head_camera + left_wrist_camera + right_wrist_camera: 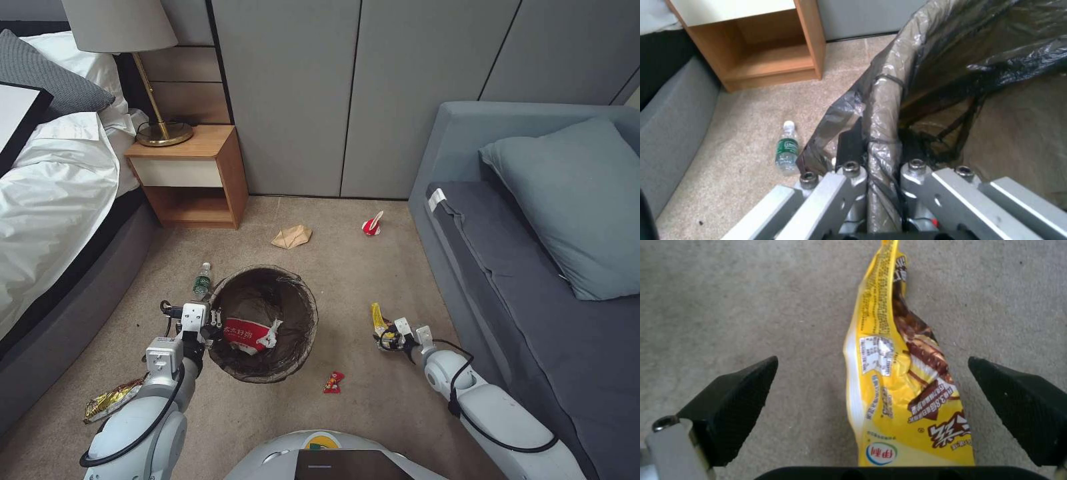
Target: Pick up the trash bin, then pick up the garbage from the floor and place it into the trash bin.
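Right wrist view shows the right pincer [882, 400] spread wide over the carpet, holding nothing, with the yellow wrapper [896, 373] lying between its fingertips, its long axis running straight away from the wrist, across the closing line. That arm is clearly the nearer one. On the other side, the left pincer [882, 173] is clamped on the rim of the trash bin [263, 323], which already holds a crumpled red-and-white cup [250, 335].
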